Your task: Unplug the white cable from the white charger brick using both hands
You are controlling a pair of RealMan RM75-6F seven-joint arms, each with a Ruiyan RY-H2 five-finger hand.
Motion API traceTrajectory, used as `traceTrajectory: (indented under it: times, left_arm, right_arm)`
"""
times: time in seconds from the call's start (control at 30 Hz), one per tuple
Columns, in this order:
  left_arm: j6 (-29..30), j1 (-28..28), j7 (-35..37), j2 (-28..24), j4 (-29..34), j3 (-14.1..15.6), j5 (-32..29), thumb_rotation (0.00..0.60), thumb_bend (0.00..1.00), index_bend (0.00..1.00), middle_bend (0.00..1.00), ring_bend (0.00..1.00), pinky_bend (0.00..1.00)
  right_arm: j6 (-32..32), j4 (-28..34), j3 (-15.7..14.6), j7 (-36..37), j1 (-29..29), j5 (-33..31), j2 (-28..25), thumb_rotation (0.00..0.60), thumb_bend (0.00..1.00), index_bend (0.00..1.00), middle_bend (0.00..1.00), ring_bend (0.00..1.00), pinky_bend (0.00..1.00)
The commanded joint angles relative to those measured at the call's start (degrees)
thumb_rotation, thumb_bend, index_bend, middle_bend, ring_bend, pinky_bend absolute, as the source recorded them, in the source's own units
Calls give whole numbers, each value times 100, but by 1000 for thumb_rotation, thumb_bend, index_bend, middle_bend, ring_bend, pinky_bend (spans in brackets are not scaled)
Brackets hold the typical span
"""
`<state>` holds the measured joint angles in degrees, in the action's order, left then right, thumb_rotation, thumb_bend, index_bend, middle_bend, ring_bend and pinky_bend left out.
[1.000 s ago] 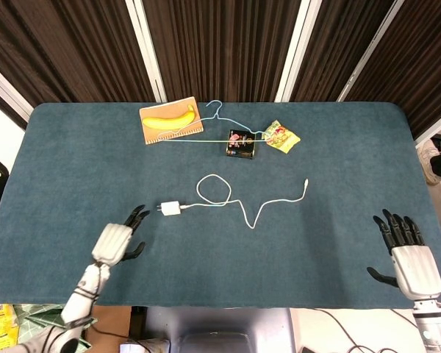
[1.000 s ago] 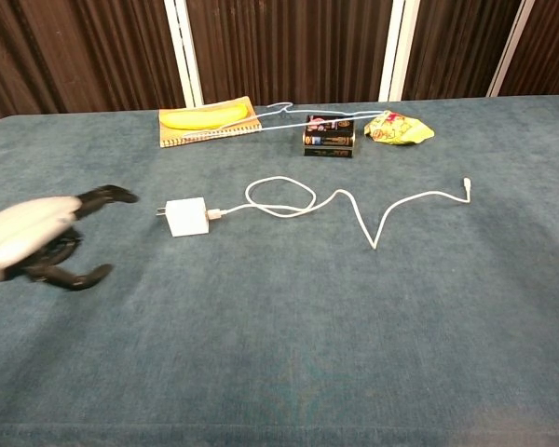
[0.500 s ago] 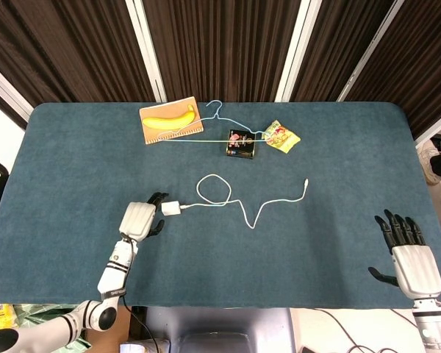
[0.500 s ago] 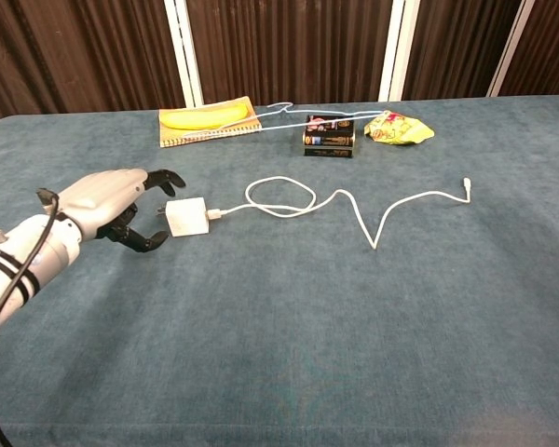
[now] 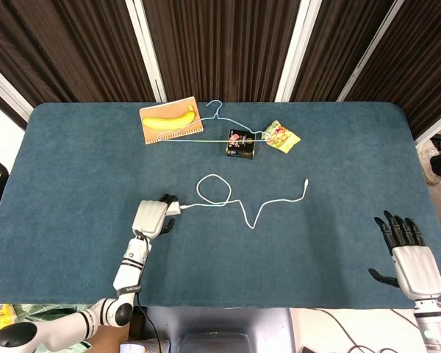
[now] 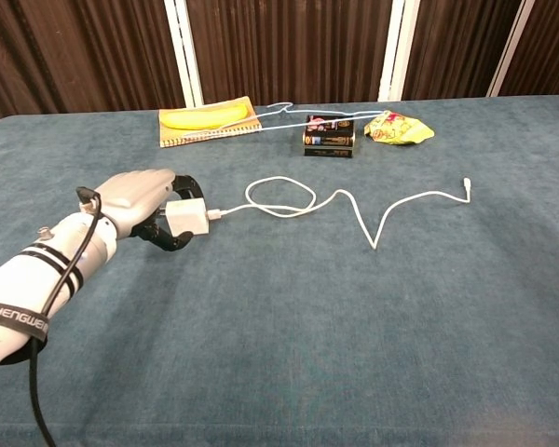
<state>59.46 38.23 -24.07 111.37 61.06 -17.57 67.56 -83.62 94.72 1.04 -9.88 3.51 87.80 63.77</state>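
The white charger brick lies on the blue table, left of centre. The white cable is plugged into its right side, makes one loop and snakes right to a free end. My left hand is at the brick's left side and holds it, fingers over its far edge and thumb curled at its near edge. My right hand hovers open at the table's front right corner, far from the cable, and shows only in the head view.
At the back of the table lie a banana on a notebook, a light blue hanger, a small black box and a yellow snack bag. The table's front edge runs just below my right hand.
My left hand has travelled right from the table's left front up to the brick, and its fingers have come around it. The brick, the cable and the right hand have stayed put.
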Motion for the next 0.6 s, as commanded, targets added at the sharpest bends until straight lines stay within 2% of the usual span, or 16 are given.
traceTrajectory:
  times: [0.03,0.13,0.33,0.47,0.6]
  left_arm:
    - [49,130,-105,188,-392,-28,-71,600,402,365,357,972,1000]
    - [62,159,-59,238,-512,-46,-116,600,413,392,392,983,1000]
    - [374,165,207,292,-518,-7,78,600,440,559,590,1000,1000]
    - [429,149,205,275,-403,-7,41,600,498,655,691,1000,1000]
    - [443,49,366,168,-88,87,60,600,550,702,747,1000,1000]
  right_arm:
    - [-5,20,-18,47,-7,28,-30,600,151,0,0,0,0]
    - [-34,20,-14,72,-17,39,-47,600,151,0,0,0,0]
    - [-35,21,-12,54,-19,35,-41,600,151,0,0,0,0]
    - [-26,34,-35,26,-17,72,-35,600,151,0,0,0,0]
    - [14,-9,-59,32,25,164,29,600,151,0,0,0,0]
